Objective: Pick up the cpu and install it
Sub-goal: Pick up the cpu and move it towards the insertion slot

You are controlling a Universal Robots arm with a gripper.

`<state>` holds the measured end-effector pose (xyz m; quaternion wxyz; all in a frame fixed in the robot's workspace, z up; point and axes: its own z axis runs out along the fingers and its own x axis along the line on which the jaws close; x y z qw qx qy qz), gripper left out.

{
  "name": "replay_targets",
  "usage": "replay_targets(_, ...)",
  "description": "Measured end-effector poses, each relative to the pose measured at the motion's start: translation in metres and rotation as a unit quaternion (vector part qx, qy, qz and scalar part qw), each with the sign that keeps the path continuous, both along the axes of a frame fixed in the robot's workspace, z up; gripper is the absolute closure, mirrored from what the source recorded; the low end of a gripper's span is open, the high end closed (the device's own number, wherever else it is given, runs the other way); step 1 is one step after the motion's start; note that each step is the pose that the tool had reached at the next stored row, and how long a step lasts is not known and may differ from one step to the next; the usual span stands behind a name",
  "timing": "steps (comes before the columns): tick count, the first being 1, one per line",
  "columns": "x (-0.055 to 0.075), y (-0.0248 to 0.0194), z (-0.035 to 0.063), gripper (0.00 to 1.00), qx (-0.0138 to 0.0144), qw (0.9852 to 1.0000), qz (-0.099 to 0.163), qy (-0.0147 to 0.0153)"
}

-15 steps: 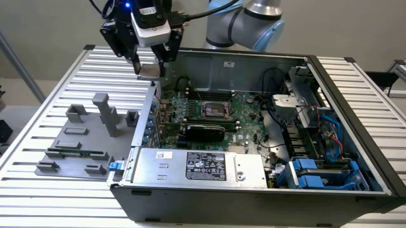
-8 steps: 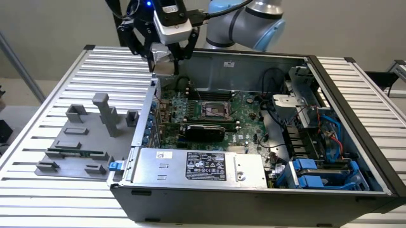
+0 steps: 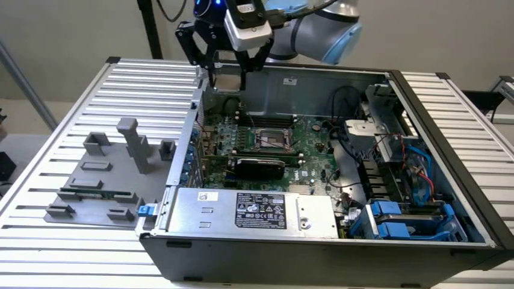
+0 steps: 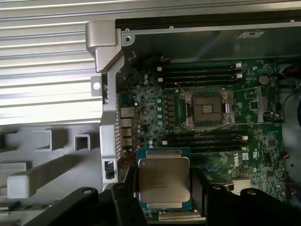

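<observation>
Open PC case (image 3: 321, 262), motherboard (image 3: 315, 143) inside with the empty socket (image 3: 273, 139) mid-board, and the cpu (image 4: 163, 180) is clamped flat between the fingers (image 4: 124, 207) above the case's far wall on the exterior view's left, so the socket sits nearer and rightward.

Reference landmark: the socket frame (image 3: 271, 139), seated on the motherboard (image 3: 317, 171) inside the case (image 3: 321, 259).

- Power supply (image 3: 249, 211): in front of the socket frame, nearer the camera.
- Fixture tray (image 3: 112, 180): outside the case, to the exterior view's left of the socket frame.
- Gripper (image 3: 229, 77): above and behind the socket frame, toward the exterior view's left, with the cpu (image 4: 163, 181) between its fingers.
</observation>
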<state>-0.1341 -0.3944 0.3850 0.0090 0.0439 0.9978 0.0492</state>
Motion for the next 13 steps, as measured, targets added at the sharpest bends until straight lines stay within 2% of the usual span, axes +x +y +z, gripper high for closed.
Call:
replay_targets(6, 0.024, 0.0146, -0.0036, 0.45, -0.0014, 1.0, 0.0, -0.0001)
replay_targets(13, 0.051, 0.0335, -0.0102, 0.45, -0.0049, 1.0, 0.0, -0.0012)
